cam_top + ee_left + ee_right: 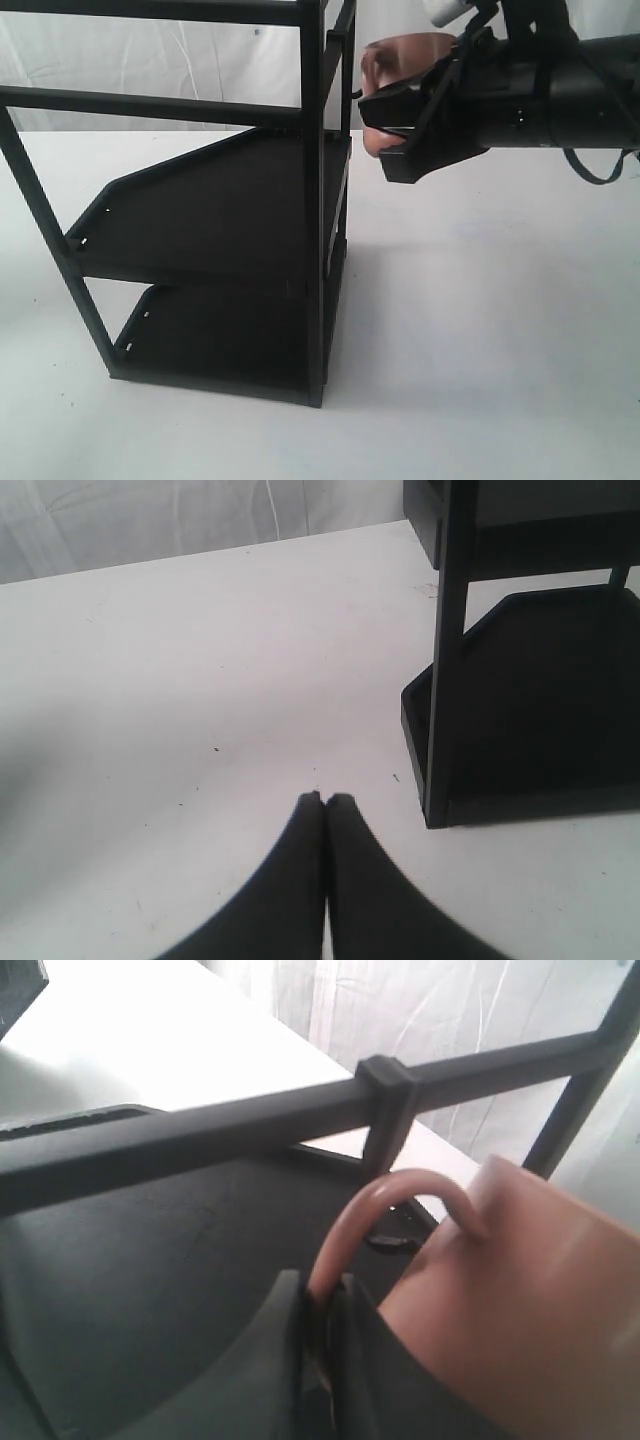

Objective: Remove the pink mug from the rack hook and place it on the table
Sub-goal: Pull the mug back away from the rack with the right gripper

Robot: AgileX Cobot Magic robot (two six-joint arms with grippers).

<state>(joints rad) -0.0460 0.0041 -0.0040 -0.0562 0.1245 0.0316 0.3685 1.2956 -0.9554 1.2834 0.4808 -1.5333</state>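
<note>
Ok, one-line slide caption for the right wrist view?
Right end effector shut on the loop handle of the salmon-pink cylindrical mug, near the black metal rack's bar.

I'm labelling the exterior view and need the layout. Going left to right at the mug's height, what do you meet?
rack → pink mug → right arm

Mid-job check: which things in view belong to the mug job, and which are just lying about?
Job: small salmon-pink cylindrical mug; short black metal rack hook; wide white flat tabletop; right gripper, shut on the mug's handle.
Just there: tall black metal shelf rack; left gripper, shut and idle; white cloth backdrop.
</note>
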